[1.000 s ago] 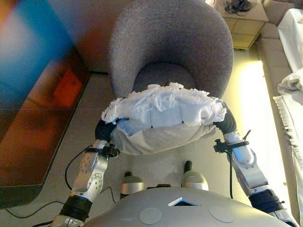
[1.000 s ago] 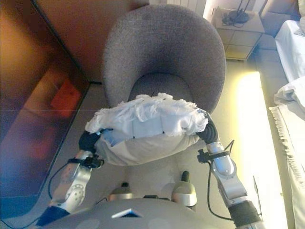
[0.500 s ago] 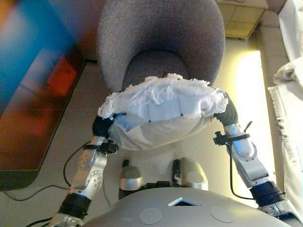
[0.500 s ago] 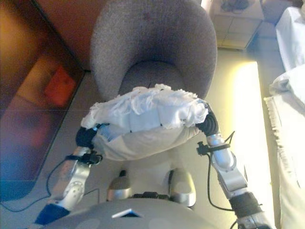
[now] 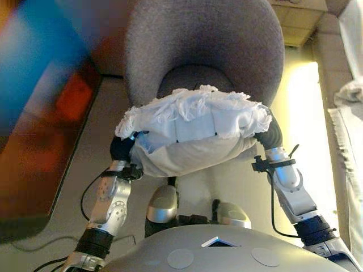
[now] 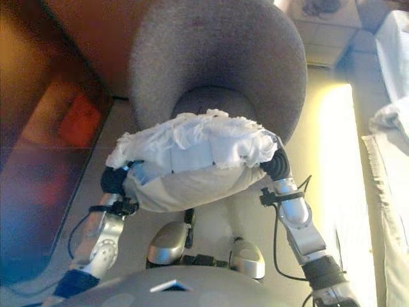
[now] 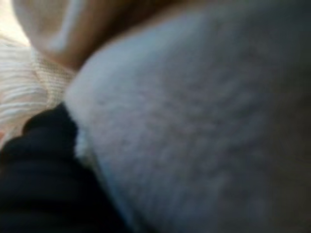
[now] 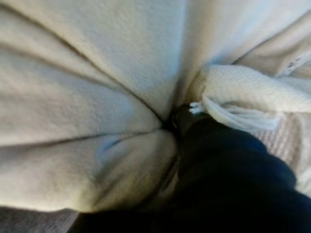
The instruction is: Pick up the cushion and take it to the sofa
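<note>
The cushion (image 5: 193, 130) is white, with a ruffled lacy top and a plain cream underside. It is held up in front of my chest, clamped between both hands. My left hand (image 5: 121, 148) presses into its left end and my right hand (image 5: 270, 136) into its right end. Only the dark ribbed covers and a finger of my left hand show; the rest of each hand is buried in the fabric. The left wrist view shows the cover (image 7: 39, 174) against the cushion (image 7: 204, 126). The right wrist view shows the cover (image 8: 233, 179) sunk into a fold of the cushion (image 8: 87, 97). The cushion hangs just in front of a grey armchair (image 5: 204, 45).
The round-backed grey armchair stands straight ahead, its seat (image 5: 193, 79) partly behind the cushion. A dark reddish panel (image 5: 39, 130) runs along the left. A small pale side table (image 5: 298, 22) is at the far right. White fringed cloth (image 5: 349, 107) drapes over furniture at the right edge.
The whole view has shifted a little as the camera moved. The cushion stays clamped between both hands in front of the armchair.
</note>
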Available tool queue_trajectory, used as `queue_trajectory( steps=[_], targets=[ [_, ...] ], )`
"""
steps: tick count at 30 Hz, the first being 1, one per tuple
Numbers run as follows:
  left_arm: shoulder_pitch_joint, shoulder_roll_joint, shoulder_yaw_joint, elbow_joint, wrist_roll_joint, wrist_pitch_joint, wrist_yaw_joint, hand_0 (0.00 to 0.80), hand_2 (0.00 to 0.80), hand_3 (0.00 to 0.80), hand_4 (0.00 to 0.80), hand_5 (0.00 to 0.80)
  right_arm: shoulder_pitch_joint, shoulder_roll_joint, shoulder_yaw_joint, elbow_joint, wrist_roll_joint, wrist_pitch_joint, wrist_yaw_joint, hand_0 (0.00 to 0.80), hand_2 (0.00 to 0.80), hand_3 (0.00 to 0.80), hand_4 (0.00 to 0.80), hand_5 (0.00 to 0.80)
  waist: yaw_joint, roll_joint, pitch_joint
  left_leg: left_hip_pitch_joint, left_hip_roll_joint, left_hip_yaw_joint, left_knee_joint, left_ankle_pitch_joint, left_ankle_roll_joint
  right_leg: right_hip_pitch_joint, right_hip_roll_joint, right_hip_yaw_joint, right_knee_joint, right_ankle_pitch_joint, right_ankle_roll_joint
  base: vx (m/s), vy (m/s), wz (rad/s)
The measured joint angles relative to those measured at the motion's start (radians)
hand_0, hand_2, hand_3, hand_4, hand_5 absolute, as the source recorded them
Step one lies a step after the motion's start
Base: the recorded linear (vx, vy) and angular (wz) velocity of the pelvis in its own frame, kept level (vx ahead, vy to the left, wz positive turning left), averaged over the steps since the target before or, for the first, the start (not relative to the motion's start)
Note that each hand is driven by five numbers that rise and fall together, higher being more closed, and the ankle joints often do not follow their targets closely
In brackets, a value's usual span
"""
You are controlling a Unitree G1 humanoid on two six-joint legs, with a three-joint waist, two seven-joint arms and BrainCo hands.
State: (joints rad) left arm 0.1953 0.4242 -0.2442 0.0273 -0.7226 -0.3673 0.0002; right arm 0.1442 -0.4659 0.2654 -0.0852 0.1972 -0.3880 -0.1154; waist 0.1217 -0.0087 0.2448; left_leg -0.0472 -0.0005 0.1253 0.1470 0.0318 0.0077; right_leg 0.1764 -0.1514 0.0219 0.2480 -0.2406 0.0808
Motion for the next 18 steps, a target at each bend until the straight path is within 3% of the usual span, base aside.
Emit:
queue_trajectory(
  steps=[3, 6, 10, 12, 13, 15, 18],
  targets=[
    [-0.034, -0.012, 0.013, 0.0, 0.002, -0.002, -0.004, 0.8, 0.8, 0.8, 0.8, 0.8, -0.012, 0.003, -0.005, -0.009, 0.016, -0.001, -0.004, 0.8, 0.8, 0.8, 0.8, 0.8, 0.0, -0.006, 0.003, 0.002, -0.032, -0.029, 0.032, -0.034, 0.013, 0.045, -0.03, -0.018, -0.028, 0.005, 0.047, 0.426, 0.14, -0.05],
    [-0.045, -0.024, 0.018, 0.001, 0.009, -0.004, -0.017, 0.8, 0.8, 0.8, 0.8, 0.8, -0.023, 0.027, -0.014, -0.016, 0.02, -0.003, -0.026, 0.8, 0.8, 0.8, 0.8, 0.8, 0.002, -0.011, -0.001, 0.006, -0.034, -0.019, 0.034, -0.059, 0.016, -0.002, -0.036, -0.022, 0.1, -0.021, 0.09, 0.415, 0.189, 0.2],
    [-0.045, -0.017, 0.032, 0.002, 0.034, 0.0, -0.02, 0.8, 0.8, 0.8, 0.8, 0.8, -0.031, 0.049, -0.013, -0.018, 0.005, -0.003, -0.046, 0.8, 0.8, 0.8, 0.8, 0.8, -0.001, 0.0, -0.016, 0.017, -0.031, -0.029, 0.014, -0.06, 0.028, -0.134, -0.032, -0.024, 0.342, 0.018, 0.06, 0.38, 0.138, 0.01],
    [-0.032, 0.002, 0.041, 0.0, 0.032, 0.006, -0.016, 0.8, 0.8, 0.8, 0.8, 0.8, -0.017, 0.063, 0.008, -0.019, -0.006, -0.001, -0.052, 0.8, 0.8, 0.8, 0.8, 0.8, -0.034, 0.001, -0.046, 0.041, -0.035, -0.07, -0.043, -0.041, 0.046, -0.2, -0.019, -0.024, 0.423, 0.052, 0.066, 0.326, 0.016, 0.13],
    [-0.032, 0.014, 0.051, -0.001, 0.032, 0.008, -0.017, 0.8, 0.8, 0.8, 0.8, 0.8, -0.017, 0.063, 0.017, -0.02, -0.01, -0.001, -0.056, 0.8, 0.8, 0.8, 0.8, 0.8, -0.035, -0.001, -0.051, 0.054, -0.034, -0.084, -0.068, -0.03, 0.059, -0.221, -0.009, -0.025, 0.422, 0.032, 0.061, 0.332, -0.057, 0.02],
    [-0.032, 0.023, 0.052, -0.001, 0.032, 0.008, -0.018, 0.8, 0.8, 0.8, 0.8, 0.8, -0.014, 0.064, 0.027, -0.02, -0.011, -0.002, -0.055, 0.8, 0.8, 0.8, 0.8, 0.8, -0.058, -0.003, -0.058, 0.061, -0.035, -0.131, -0.09, -0.018, 0.059, -0.258, -0.011, -0.083, 0.317, 0.011, 0.056, 0.342, -0.134, 0.08],
    [-0.027, 0.018, 0.047, 0.0, 0.032, 0.008, -0.02, 0.8, 0.8, 0.8, 0.8, 0.8, -0.005, 0.061, 0.022, -0.019, -0.01, -0.007, -0.055, 0.8, 0.8, 0.8, 0.8, 0.8, -0.11, -0.004, -0.058, 0.073, -0.03, -0.171, -0.11, -0.012, 0.05, -0.279, -0.016, -0.111, 0.059, 0.067, 0.065, 0.334, -0.182, 0.34]
  ],
)
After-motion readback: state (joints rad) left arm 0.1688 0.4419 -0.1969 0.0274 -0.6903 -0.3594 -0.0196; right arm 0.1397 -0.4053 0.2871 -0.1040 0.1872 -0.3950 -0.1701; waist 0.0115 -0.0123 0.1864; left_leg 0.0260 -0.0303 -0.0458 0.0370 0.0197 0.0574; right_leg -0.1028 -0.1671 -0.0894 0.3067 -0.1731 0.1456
